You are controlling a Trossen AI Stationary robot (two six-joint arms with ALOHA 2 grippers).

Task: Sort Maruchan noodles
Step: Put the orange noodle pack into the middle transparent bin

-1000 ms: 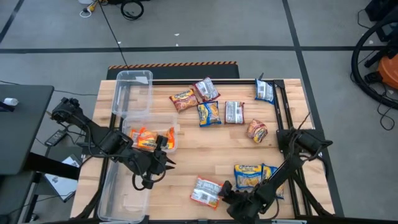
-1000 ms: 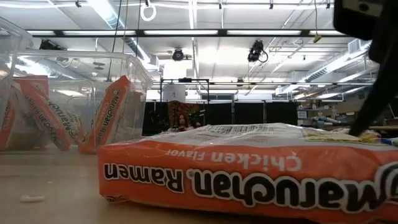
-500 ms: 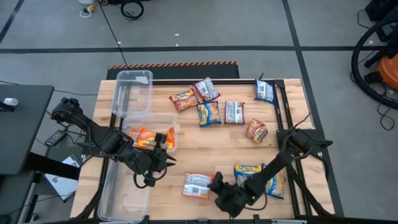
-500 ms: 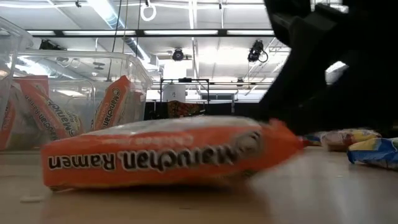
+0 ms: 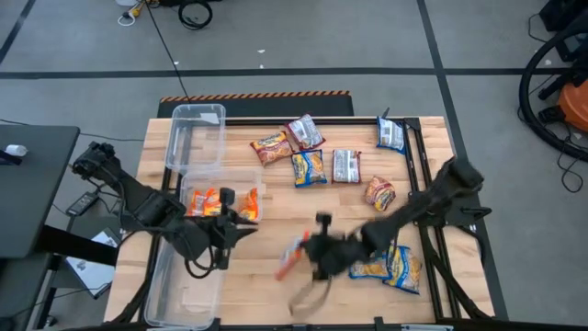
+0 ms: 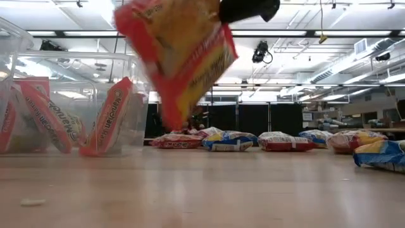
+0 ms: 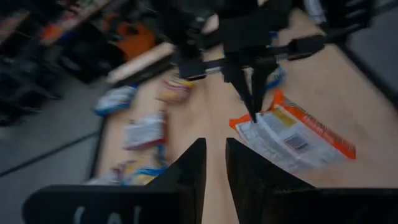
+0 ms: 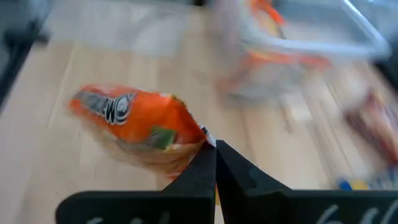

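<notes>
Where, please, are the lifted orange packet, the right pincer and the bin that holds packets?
Orange packet [image 6: 180,54], low view, wrapper's middle.
Right pincer [image 8: 215,148], right wrist view, between its fingertips.
Bin [image 5: 260,191], high view, its rim's corner.

Two dark, matte-black jointed arms, left arm [image 5: 138,198] at frame left, right arm [image 5: 432,204] at frame right. Slim black wedge fingers [image 8: 202,177], flat-sided, tapering to points. Thin black cable looping off the right arm.
</notes>
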